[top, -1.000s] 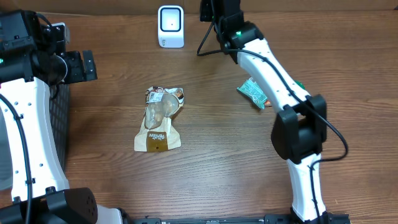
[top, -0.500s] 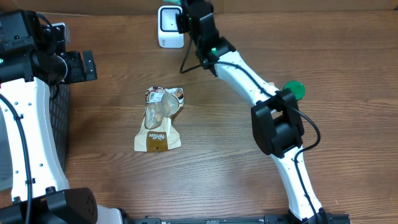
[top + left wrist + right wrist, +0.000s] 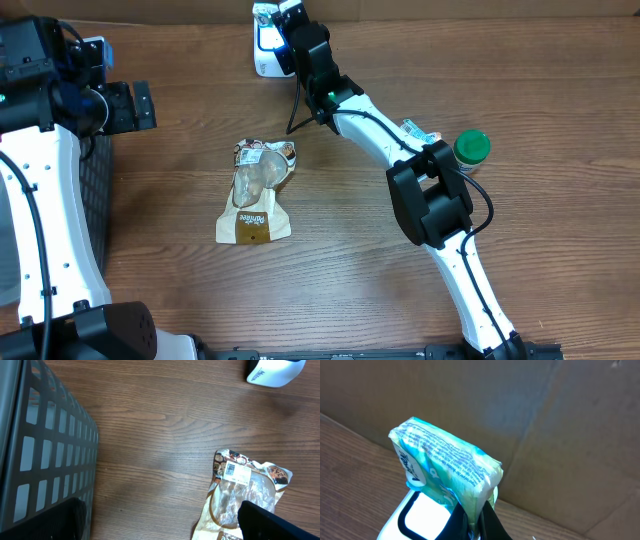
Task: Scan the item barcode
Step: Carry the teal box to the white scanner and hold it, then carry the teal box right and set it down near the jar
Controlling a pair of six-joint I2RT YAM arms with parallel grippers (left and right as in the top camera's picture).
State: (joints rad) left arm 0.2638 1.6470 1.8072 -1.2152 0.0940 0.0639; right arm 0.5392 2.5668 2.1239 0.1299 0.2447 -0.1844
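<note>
Glossy plastic packet point(image 3: 445, 467), matt wood-grain table point(image 3: 350, 280)

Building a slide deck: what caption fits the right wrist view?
Right tool pinches a teal packet close over the white scanner.

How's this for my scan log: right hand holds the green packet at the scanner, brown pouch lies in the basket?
No: the pouch lies on the table, outside the basket, per the overhead view. The right hand does hold the packet at the scanner.

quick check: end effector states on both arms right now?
Left end effector: open, empty.
Right end effector: shut on the green packet, at the scanner.
</note>
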